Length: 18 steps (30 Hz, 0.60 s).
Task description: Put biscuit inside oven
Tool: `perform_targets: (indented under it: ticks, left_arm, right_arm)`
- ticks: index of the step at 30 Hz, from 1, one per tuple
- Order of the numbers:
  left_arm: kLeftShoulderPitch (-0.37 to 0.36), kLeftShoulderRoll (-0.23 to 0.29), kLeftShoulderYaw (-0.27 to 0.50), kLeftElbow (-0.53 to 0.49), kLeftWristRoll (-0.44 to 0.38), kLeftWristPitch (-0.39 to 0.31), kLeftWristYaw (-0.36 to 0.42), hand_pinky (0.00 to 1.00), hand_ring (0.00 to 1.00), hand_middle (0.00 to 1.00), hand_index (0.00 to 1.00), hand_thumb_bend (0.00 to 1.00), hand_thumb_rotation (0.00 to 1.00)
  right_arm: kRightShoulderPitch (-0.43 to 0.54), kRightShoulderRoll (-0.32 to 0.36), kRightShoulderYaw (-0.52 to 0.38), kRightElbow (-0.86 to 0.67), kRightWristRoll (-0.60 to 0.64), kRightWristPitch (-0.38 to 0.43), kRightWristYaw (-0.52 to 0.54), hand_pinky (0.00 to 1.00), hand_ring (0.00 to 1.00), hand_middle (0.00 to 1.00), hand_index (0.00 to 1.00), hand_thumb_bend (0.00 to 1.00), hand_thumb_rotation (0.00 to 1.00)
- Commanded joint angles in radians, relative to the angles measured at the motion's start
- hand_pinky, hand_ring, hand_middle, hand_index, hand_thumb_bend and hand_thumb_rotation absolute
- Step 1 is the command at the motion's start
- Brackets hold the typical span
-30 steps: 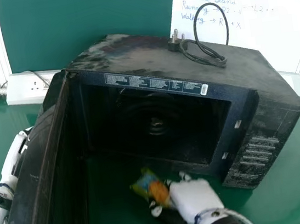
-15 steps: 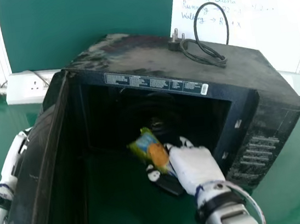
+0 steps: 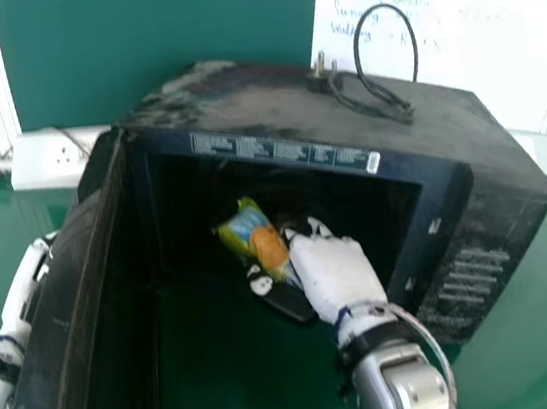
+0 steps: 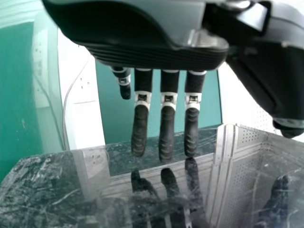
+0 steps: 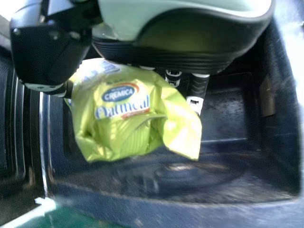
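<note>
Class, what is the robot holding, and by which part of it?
The right robot hand holds the biscuit packet by the side nearest its palm.

The biscuit packet [image 5: 126, 135] is yellow-green, the oven [image 3: 445, 126] black.

Head view: I extend my silver-and-white right forearm [image 3: 403, 384] from the bottom edge, its wrist ringed by a black band [image 3: 370, 343]. My white-backed right hand [image 3: 336, 277] points forward, black thumb [image 5: 54, 90] and fingers [image 5: 197, 90] opposed in a grip. At the left edge lies my white-backed left hand [image 3: 24, 288]; in the left wrist view its black, silver-banded fingers [image 4: 167, 133] hang straight, the thumb [image 4: 261, 80] well apart.
</note>
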Motion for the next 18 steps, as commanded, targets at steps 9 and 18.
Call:
perform_targets:
  ticks: [9, 18]
  left_arm:
    - [0.018, -0.004, -0.006, -0.005, 0.007, -0.013, 0.003, 0.31, 0.39, 0.42, 0.48, 0.51, 0.05]
    - [0.020, -0.005, -0.008, -0.008, 0.000, -0.009, 0.002, 0.31, 0.38, 0.43, 0.48, 0.51, 0.05]
  right_arm:
    - [-0.108, -0.060, 0.022, 0.202, 0.106, -0.002, -0.195, 0.31, 0.30, 0.46, 0.49, 0.53, 0.00]
    - [-0.209, -0.123, 0.052, 0.431, 0.215, -0.016, -0.373, 0.42, 0.37, 0.41, 0.52, 0.52, 0.00]
